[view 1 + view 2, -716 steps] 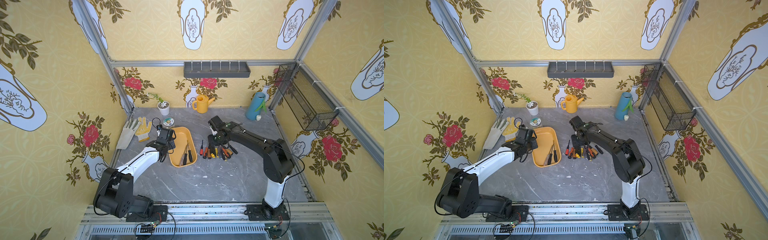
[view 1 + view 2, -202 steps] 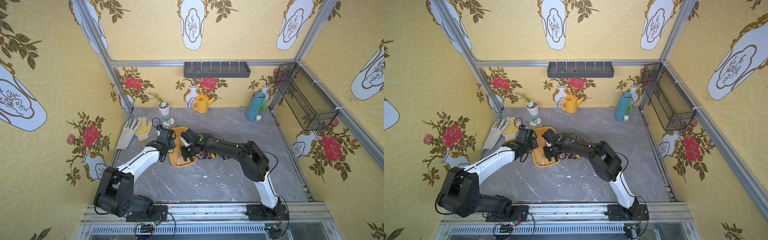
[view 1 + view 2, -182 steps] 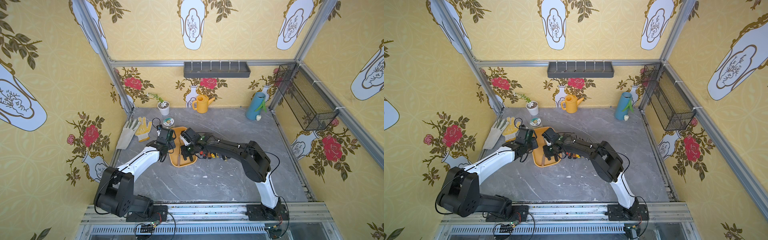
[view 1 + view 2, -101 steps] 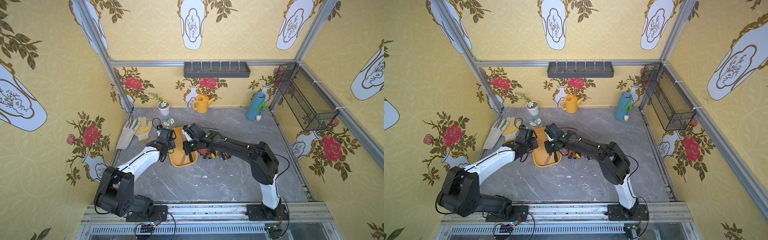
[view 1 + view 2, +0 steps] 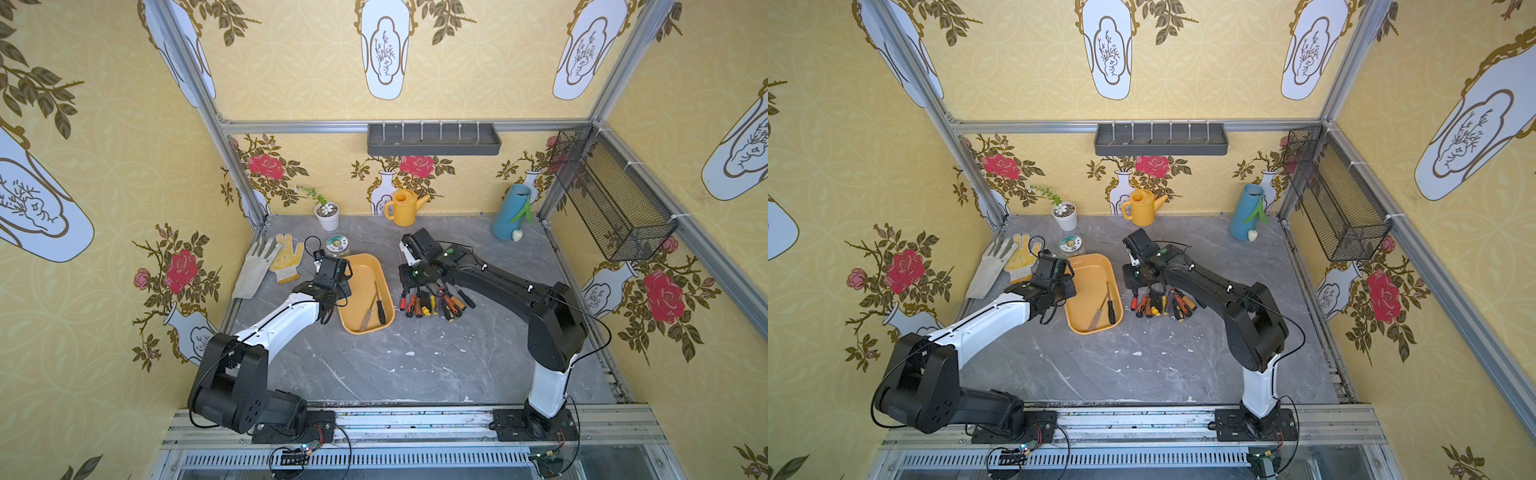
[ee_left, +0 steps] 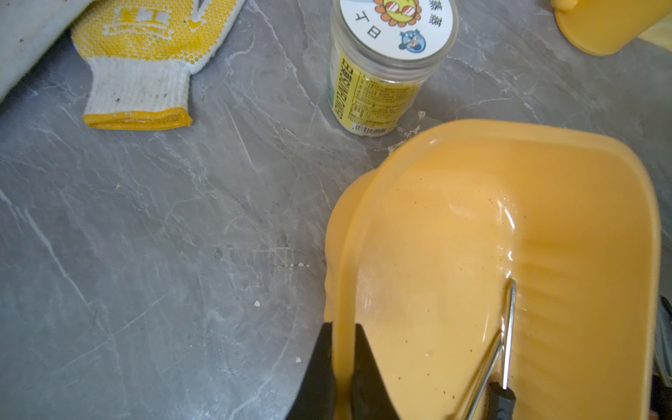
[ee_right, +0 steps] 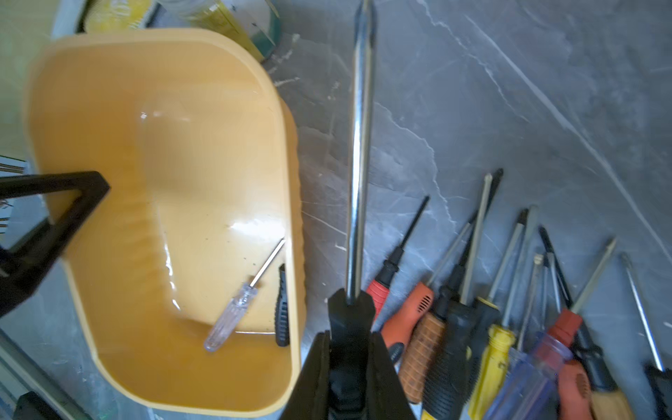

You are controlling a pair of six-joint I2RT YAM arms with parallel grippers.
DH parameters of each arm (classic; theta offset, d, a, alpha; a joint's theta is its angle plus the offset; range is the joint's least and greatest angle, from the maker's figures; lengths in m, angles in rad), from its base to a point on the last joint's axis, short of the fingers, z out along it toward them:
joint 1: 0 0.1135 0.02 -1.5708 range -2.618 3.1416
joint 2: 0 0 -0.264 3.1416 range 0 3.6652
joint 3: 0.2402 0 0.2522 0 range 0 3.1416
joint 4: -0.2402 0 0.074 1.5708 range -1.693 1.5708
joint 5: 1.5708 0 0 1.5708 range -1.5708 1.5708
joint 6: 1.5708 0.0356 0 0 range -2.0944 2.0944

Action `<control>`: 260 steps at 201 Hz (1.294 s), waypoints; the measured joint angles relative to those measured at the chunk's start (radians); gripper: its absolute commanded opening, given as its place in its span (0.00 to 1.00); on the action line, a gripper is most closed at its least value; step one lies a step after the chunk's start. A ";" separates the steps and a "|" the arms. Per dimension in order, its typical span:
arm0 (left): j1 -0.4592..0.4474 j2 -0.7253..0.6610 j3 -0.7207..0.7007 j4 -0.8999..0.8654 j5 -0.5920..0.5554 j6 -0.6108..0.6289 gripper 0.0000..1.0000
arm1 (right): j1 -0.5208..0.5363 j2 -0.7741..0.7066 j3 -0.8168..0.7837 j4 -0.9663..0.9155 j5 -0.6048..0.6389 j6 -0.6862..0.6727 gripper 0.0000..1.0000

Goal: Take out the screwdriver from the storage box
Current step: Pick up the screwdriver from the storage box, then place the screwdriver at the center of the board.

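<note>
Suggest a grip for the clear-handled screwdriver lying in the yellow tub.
Grip the clear-handled screwdriver by its handle, straight down from above, pinching across the width. It lies flat on the storage box floor, so the walls block a side approach. Its tip nears the black-handled screwdriver, but the handles splay apart, likely leaving most room there.

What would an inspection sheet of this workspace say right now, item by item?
Surface: grey marble-look table, scuffed, small white flecks.
Job's things: storage box holds a clear-handled screwdriver and a black-handled screwdriver; a long-shafted screwdriver is outside it.
Clutter: row of screwdrivers beside the box; gloves, jar, potted plant, watering can, blue vase.
Grippers: left gripper, fingers shut on the box wall; right gripper shut on the long-shafted screwdriver's handle.
Cables: cable loop at the left wrist; cable along the right arm.
Surroundings: grey wall tray, mesh basket, floral wallpaper.
</note>
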 measured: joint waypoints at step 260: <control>0.000 0.004 0.004 -0.001 0.004 0.004 0.00 | -0.084 0.058 -0.132 -0.134 0.089 0.015 0.38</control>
